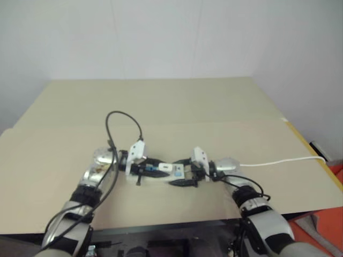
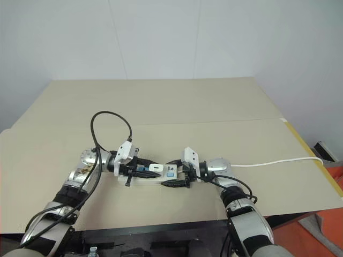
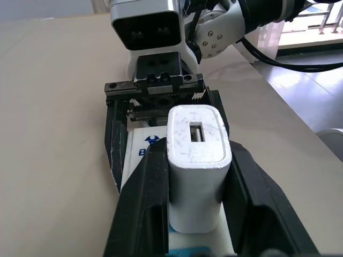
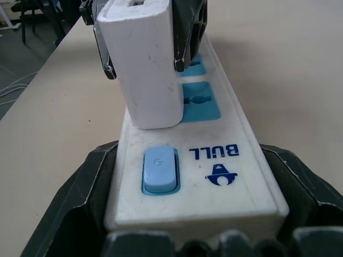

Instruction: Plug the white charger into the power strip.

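Note:
My left gripper (image 3: 195, 155) is shut on the white charger (image 3: 195, 160), a small white block with a slot in its outer end. The charger (image 4: 147, 69) stands a little tilted on the power strip (image 4: 214, 182), its lower end touching the strip over the blue socket nearest the blue switch (image 4: 159, 168). Its prongs are hidden. My right gripper (image 4: 190, 155) grips the strip's switch end, one black finger on each long side. From the head, both grippers meet at the table's near middle, with the charger (image 2: 156, 168) between them.
The strip's thin white cord (image 1: 278, 160) runs right to the table's edge. The beige tabletop (image 1: 161, 101) stretches wide behind the grippers. A black cable (image 1: 120, 115) loops up from my left wrist. An orange object (image 1: 327, 214) sits beyond the table's right edge.

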### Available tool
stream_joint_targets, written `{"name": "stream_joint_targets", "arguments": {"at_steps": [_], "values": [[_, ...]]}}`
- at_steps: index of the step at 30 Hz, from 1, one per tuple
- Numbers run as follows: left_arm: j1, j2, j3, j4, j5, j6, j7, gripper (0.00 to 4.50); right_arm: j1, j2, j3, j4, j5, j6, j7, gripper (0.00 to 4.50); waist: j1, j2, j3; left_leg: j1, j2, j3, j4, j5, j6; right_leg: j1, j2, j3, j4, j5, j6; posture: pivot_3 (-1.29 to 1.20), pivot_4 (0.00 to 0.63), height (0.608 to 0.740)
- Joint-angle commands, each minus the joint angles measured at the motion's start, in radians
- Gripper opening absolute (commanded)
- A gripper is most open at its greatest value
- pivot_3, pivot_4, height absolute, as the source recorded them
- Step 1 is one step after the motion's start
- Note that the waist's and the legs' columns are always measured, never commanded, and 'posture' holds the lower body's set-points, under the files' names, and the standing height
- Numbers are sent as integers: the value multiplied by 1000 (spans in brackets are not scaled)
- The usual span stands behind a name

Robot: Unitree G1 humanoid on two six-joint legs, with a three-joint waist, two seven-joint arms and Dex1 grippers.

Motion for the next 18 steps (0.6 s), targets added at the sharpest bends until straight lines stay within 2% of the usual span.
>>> {"name": "stream_joint_targets", "arguments": {"at_steps": [1,12,18], "values": [[60,68,-18,29,72,57,19,996,7,-23,2,15,-10,4,22,3438,0,0,0,0,0,0,0,0,0,0,0,0,0,0,0,0,150,740],[120,73,-14,-39,45,91,47,996,-4,-28,-2,29,-12,-2,21,3438,0,0,0,0,0,0,0,0,0,0,0,0,0,0,0,0,150,740],[123,80,-10,-2,37,45,14,996,-6,-29,-1,32,-10,-2,23,3438,-4,0,0,0,0,-1,-1,0,0,0,0,0,0,0,0,0,150,740]]}}
